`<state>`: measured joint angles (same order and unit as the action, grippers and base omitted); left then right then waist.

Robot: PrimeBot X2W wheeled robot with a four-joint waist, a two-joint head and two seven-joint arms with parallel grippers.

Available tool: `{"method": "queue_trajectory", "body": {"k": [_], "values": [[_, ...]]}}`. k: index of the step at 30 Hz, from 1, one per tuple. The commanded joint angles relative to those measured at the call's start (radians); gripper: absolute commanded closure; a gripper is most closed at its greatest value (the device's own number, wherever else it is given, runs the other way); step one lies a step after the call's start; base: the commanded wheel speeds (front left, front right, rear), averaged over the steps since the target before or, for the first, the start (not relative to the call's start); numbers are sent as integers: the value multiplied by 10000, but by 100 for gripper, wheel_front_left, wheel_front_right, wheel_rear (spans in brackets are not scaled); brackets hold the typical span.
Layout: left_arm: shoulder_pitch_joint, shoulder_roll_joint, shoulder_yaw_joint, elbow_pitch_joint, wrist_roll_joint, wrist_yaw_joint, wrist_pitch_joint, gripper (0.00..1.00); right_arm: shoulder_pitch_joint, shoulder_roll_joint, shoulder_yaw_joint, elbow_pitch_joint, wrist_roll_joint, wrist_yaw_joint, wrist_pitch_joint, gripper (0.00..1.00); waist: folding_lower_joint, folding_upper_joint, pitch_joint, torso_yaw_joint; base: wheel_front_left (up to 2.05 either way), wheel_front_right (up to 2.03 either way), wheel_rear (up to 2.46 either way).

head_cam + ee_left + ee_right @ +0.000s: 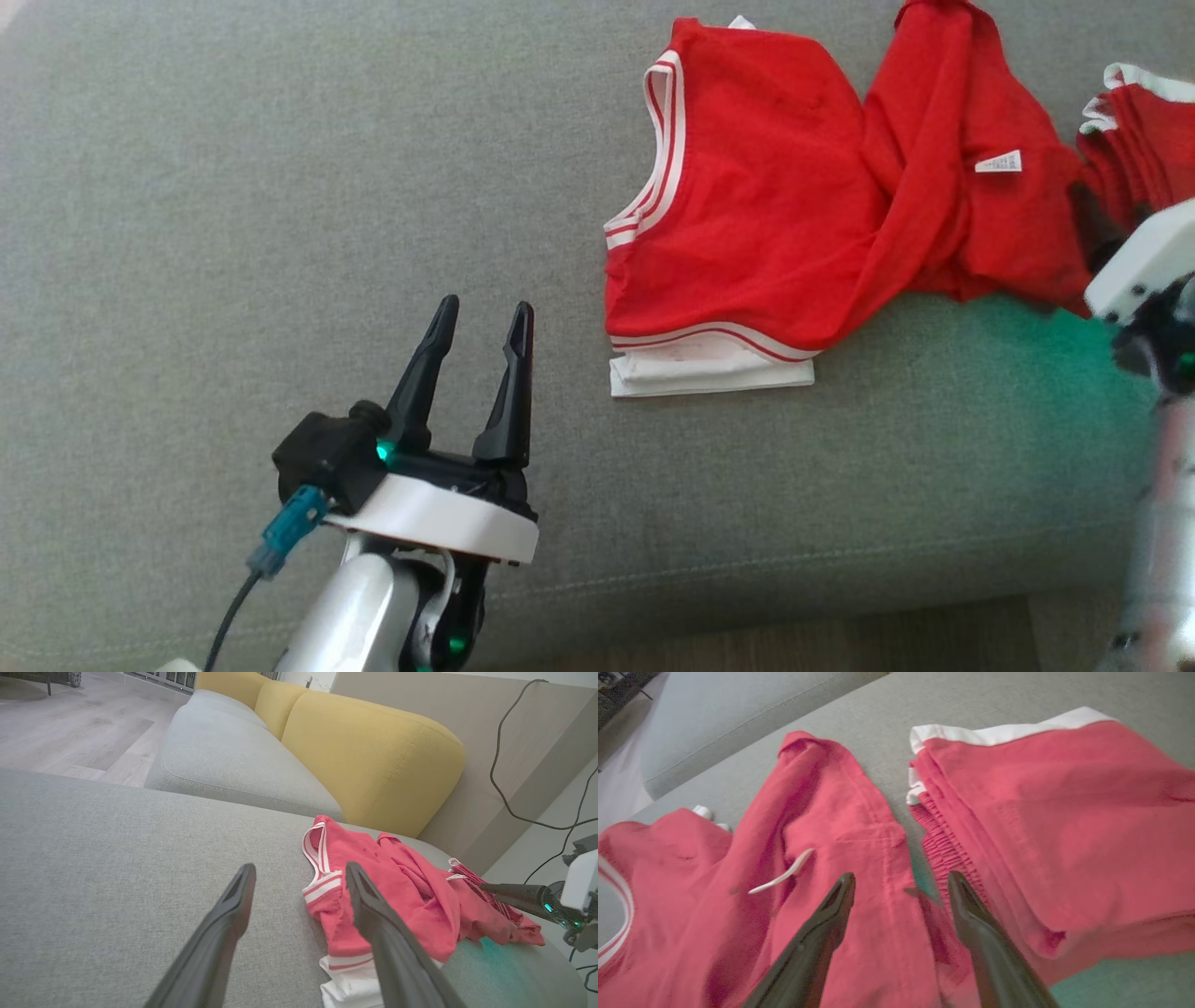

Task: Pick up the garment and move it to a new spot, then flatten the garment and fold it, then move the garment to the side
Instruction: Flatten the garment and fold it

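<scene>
The red garment [747, 215] with white trim lies crumpled on the grey sofa cushion [233, 187]. The left gripper [487, 304] hovers over bare cushion beside the garment, fingers spread and holding nothing. The right gripper [901, 877] sits just above the garment's bunched red fabric, its fingers apart and clamping nothing.

The garment [747, 215] is a red sleeveless top with white-striped trim, lying on the grey sofa seat [280, 187]. Its left part lies fairly flat, with a white layer showing below the hem. Its right part is twisted and bunched, with a white label [998, 162] showing.
</scene>
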<state>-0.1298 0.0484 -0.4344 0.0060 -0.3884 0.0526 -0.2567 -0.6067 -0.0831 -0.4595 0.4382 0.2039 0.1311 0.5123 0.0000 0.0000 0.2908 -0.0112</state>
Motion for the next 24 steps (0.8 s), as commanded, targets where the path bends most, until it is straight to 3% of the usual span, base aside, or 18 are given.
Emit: {"method": "queue_trajectory", "body": {"k": [1,10,16,19,21,23,24], "values": [[-319,18,289,-279,106,-45,-51,0,-645,-202,17,64,-254,-4,67,0,0,0,47,-6,0,0,0],[-526,18,168,-218,209,-138,-51,0,-2632,-414,-1425,2828,-1140,-4,-436,0,0,0,385,204,0,0,0],[-605,18,150,-191,244,-157,-51,0,-3376,-357,-1576,3971,-1346,-4,-1002,1,0,0,541,344,0,0,0],[-639,18,114,-178,240,-157,-51,0,-3523,-472,-1634,4457,-1535,-4,-1201,7,0,0,559,416,0,0,0],[-660,18,83,-156,230,-160,-51,0,-3597,-572,-1733,4774,-1670,-4,-1320,18,0,0,541,479,0,0,0],[-671,18,77,-151,231,-157,-51,0,-3644,-616,-1777,4914,-1727,-4,-1392,22,0,0,531,508,0,0,0],[-681,18,75,-150,230,-154,-51,0,-3697,-661,-1803,5029,-1789,-4,-1489,34,0,0,524,538,0,0,0]]}}
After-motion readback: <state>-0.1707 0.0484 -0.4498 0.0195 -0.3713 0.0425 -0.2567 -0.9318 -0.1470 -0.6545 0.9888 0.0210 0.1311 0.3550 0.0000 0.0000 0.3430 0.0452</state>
